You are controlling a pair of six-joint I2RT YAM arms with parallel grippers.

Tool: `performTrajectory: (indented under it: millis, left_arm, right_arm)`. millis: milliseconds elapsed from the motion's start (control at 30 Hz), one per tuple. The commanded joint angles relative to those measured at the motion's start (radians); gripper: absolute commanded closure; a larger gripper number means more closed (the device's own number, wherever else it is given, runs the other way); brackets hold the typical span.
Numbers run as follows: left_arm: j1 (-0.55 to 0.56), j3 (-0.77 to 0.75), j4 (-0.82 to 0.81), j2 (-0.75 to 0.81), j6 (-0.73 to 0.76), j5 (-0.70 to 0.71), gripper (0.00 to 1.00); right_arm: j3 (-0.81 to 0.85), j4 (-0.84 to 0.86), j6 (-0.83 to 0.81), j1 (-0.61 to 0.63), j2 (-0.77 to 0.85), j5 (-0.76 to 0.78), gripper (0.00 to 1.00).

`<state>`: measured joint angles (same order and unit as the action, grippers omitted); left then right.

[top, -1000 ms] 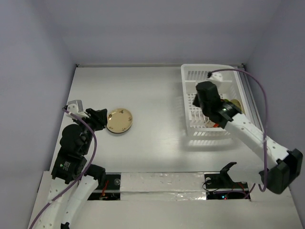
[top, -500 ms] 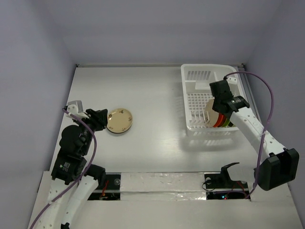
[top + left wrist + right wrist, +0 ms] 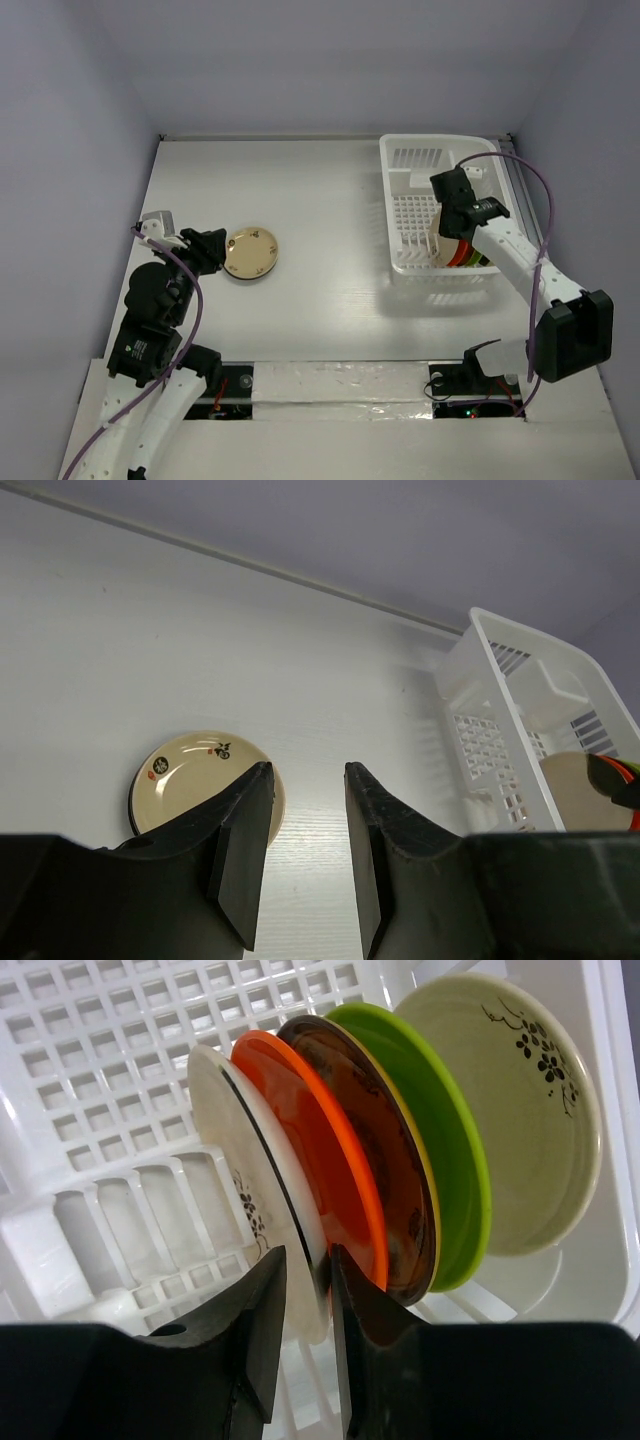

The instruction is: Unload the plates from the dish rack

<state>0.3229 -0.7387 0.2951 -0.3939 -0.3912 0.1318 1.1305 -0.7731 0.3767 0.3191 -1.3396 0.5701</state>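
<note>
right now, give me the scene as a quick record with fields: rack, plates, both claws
dish rack: white, far right of the table
plates in rack: five, upright in a row: white plate, orange plate, brown plate, green plate, floral plate
unloaded: one beige plate, flat on the table
left claw: open, empty, beside the beige plate
right claw: inside the rack, straddling the white plate's rim; grip cannot be told

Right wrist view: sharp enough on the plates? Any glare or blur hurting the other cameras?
Right wrist: plates sharp, no glare; right fingers are dark silhouettes. Left wrist: left fingers equally dark, tan plate clear. Top external: even light, soft shadow on the dish rack's near side.
</note>
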Motion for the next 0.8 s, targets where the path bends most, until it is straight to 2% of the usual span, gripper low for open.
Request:
performTrajectory:
  millis: [0,267,300,500,767]
  left_arm:
    - [-0.007,0.009,-0.050,0.013,0.000,-0.009,0.68]
    - [-0.007,0.009,-0.051,0.029,0.002,-0.015,0.68]
    - [-0.007,0.009,-0.051,0.030,0.002,-0.015,0.68]
    - [-0.007,0.009,-0.048,0.033,0.000,-0.009,0.68]
    - [-0.007,0.009,-0.050,0.029,-0.001,-0.008,0.68]
  right_arm:
    - [0.034,0.029,-0.016,-0.005,-0.027,0.026,0.71]
    - [0.112,-0.068,-0.056,0.021,-0.092,0.145,0.82]
    - [0.115,-0.069,-0.068,0.041,-0.095,0.148,0.88]
    - [0.130,-0.106,-0.071,0.096,-0.128,0.211,0.91]
    - [0.221,-0.166,-0.097,0.181,-0.084,0.307,0.96]
